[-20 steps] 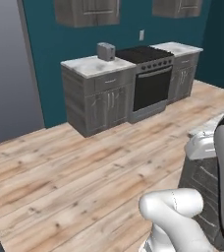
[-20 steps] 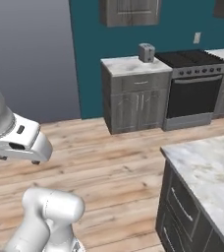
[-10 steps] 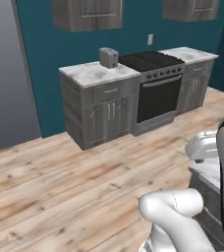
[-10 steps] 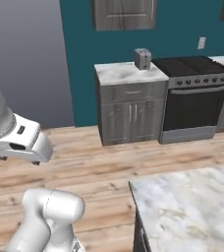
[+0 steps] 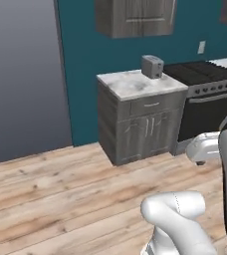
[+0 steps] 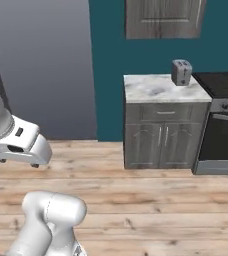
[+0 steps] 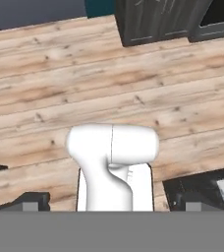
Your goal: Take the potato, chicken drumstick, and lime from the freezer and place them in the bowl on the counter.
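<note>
The doorway is the tall slate-grey face at the left of the left base view, and it also stands at the upper left of the right base view. Its flat front shows no open door. My gripper hangs over the plank floor, folded close above the robot's base. It is open: the two dark fingertips stand far apart with nothing between them. The potato, chicken drumstick, lime and bowl are out of view, as is the counter with its sink.
A dark grey cabinet with a marbled top carries a grey toaster against the teal wall. A black stove stands to its right. Wall cabinets hang above. Bare wooden floor lies between the base and the doorway.
The whole picture has shifted, so the base has turned left and come nearer. The stove cabinet slid right and the grey doorway face grew. The marbled counter left the right base view. Gripper still open.
</note>
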Available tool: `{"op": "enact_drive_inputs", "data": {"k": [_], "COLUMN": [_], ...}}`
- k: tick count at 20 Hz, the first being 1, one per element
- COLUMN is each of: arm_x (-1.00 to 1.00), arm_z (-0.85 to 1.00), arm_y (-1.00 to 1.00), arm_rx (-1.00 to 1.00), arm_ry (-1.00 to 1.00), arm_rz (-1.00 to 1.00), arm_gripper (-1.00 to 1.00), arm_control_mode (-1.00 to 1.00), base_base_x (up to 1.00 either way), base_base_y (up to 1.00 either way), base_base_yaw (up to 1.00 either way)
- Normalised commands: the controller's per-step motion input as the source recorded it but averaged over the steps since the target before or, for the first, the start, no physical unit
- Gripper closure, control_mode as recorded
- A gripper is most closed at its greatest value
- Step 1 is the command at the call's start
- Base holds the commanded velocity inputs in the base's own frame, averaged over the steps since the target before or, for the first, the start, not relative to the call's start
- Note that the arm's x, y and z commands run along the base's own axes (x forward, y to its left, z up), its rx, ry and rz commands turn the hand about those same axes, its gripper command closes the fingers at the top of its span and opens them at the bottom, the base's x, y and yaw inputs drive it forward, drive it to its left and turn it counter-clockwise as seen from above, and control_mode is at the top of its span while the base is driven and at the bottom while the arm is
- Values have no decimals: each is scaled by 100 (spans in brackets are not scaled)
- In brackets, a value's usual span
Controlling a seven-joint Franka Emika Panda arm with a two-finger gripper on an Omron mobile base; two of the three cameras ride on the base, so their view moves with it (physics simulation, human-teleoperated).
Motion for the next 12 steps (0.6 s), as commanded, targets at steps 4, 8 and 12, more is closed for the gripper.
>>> {"op": "enact_drive_inputs", "data": {"k": [4, 8, 12], "arm_x": [0, 0, 0], "arm_z": [0, 0, 0], "arm_y": [0, 0, 0], "arm_rx": [0, 0, 0], "arm_ry": [0, 0, 0], "arm_rz": [0, 0, 0], "arm_gripper": [-100, -100, -100], "arm_control_mode": [100, 100, 100], "base_base_x": [100, 99, 89], "base_base_y": [-2, -12, -28], "base_base_yaw": [52, 58, 65]}}
